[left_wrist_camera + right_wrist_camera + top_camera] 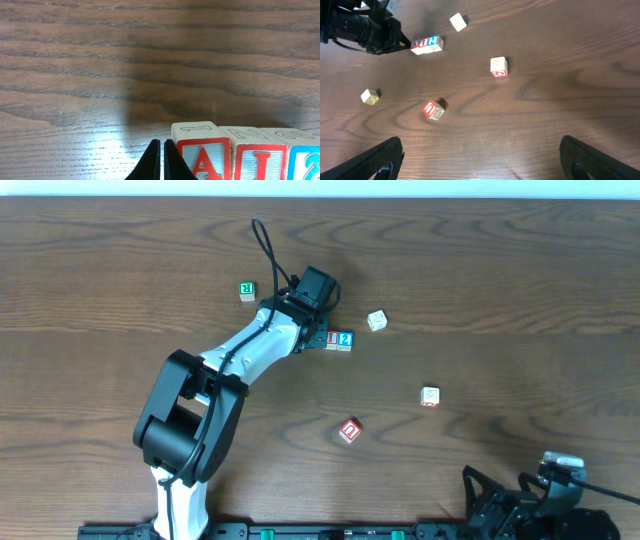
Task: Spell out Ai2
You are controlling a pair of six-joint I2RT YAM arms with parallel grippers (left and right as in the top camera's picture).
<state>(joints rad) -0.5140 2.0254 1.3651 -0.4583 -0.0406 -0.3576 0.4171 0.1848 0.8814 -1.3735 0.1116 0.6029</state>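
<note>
Three wooden cubes stand side by side in a row: the red "A" cube, the red "I" cube and the blue "2" cube. The row also shows in the overhead view and in the right wrist view. My left gripper is shut and empty, its tips just left of the "A" cube, at the row's left end. My right gripper is open and empty at the near right edge, far from the row.
A green cube lies at the back left. A pale cube lies right of the row. A white cube with red marks and a red cube with a curved letter lie nearer the front.
</note>
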